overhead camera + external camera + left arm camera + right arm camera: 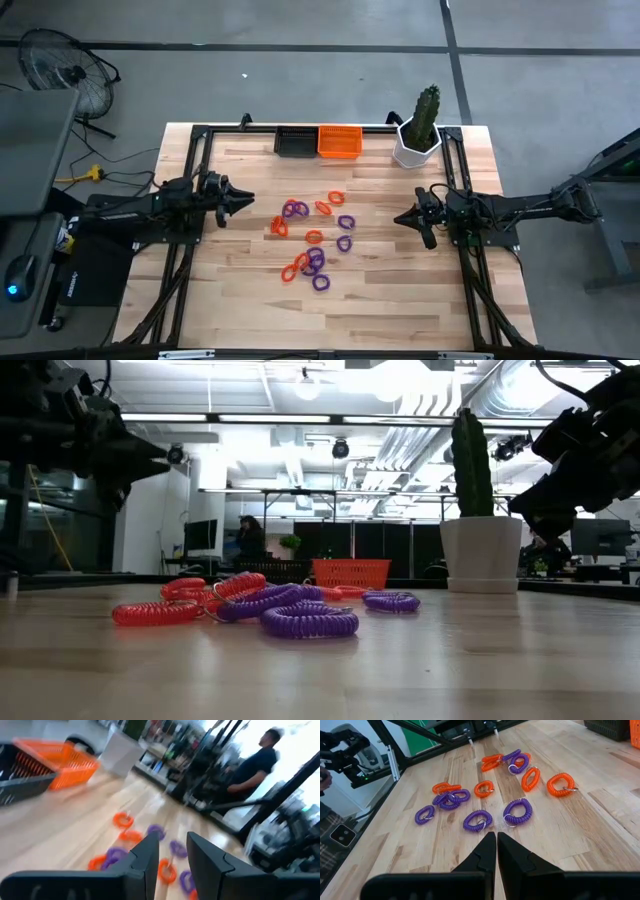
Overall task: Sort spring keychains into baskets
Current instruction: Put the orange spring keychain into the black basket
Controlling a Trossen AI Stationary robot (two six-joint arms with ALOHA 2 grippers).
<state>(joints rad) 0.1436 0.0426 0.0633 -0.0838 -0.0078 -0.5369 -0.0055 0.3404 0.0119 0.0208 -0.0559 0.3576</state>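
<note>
Over on the left side, the left hand (246,200) hangs above the pale wood-plank counter (240,290), arm stretched out flat and pointing inward toward the middle; its two dark, blocky fingers (145,862) stand a bit apart with nothing between them. In the middle of the counter lies the scatter of spring keychains (312,240), little coiled plastic loops, glossy and ribbed like old phone cord, some orange and some purple, a few overlapping each other in a loose clump and others lying on their own. At the far edge, just behind the pile, the two mesh-sided baskets sit side by side and touching: the black basket (295,141) on the left, the bright orange basket (339,140) on the right, both rectangular. Right of those there's a white angular pot (416,150) with a tall ribbed green cactus (426,112) standing upright in it. On the right side, the right hand (402,218) mirrors the other one, arm low and level, aimed at the keychains, its fingertips (487,845) pinched together and empty.
</note>
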